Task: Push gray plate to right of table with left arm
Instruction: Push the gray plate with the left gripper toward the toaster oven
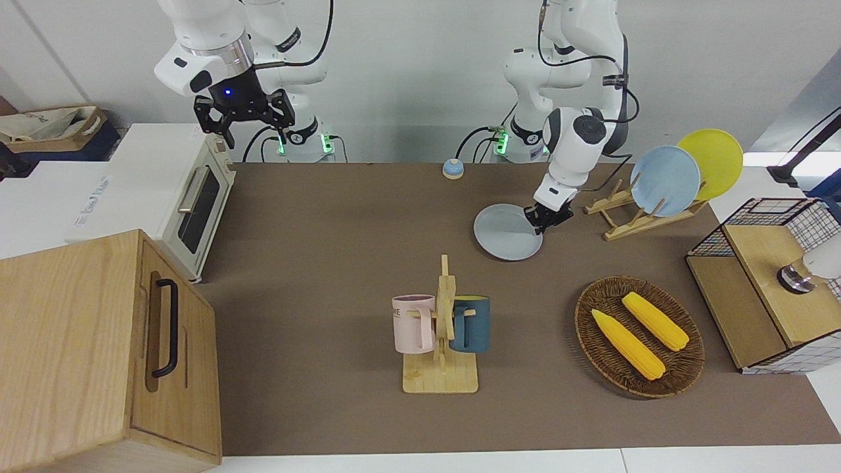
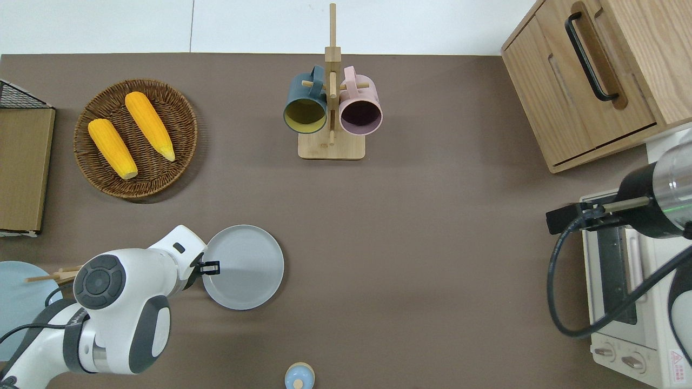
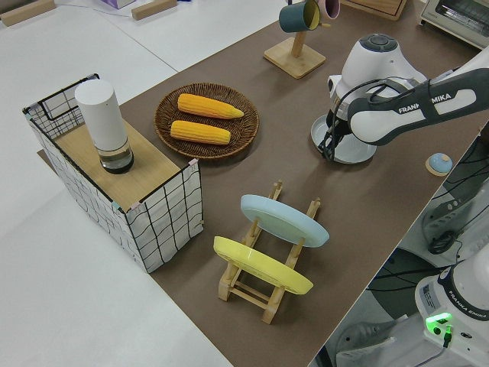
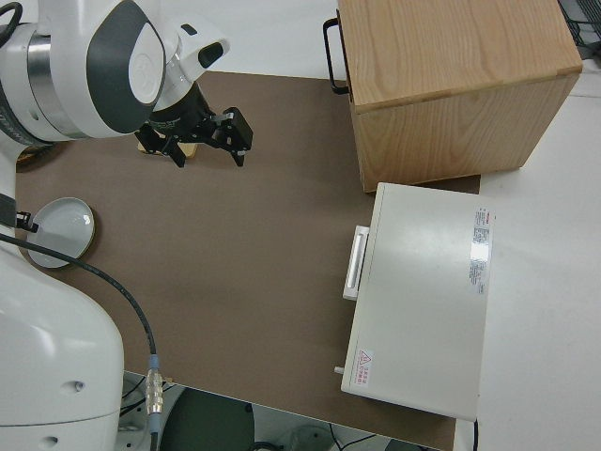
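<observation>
The left pincer sits at the gray plate's rim, nearly closed. Next, a steady shove across the table toward the parked right arm's end.

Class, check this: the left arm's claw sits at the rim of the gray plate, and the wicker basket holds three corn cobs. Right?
Not quite. The wicker basket holds two corn cobs, as the overhead view shows. The left claw does sit at the gray plate rim.

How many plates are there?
3. The gray plate lies flat on the table, with the left gripper at its rim. The blue plate and the yellow plate stand in the wooden rack.
</observation>
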Controlling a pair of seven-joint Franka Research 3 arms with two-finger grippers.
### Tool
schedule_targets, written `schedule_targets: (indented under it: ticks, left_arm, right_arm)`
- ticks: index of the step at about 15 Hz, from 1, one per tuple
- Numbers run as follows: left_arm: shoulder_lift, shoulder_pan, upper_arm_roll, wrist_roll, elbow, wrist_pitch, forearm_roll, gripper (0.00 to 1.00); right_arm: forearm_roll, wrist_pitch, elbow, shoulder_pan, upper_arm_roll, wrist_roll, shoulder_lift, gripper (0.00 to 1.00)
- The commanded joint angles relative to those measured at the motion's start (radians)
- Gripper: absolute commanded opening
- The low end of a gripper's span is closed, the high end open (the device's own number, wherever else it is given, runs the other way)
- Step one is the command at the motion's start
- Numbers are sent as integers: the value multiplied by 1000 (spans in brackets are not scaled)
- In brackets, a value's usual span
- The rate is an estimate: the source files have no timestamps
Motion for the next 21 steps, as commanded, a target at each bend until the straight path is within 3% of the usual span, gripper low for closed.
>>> schedule_targets:
  ticks: [1, 11, 17, 21]
  left_arm:
    - [14, -64, 2, -112, -14, 27, -3, 0]
    - [32, -288, -7, -513, 29, 26, 0, 0]
    - [89, -304, -122, -791, 110, 13, 16, 0]
    - [159, -305, -212, -1062, 201, -20, 111, 0]
  right_arm:
    - [10, -13, 4, -21, 15, 0, -6, 983]
    - [10, -15, 4, -21, 15, 1, -6, 983]
    - [10, -13, 4, -21, 13, 0, -6, 983]
    - [10, -13, 4, -21, 15, 0, -6, 983]
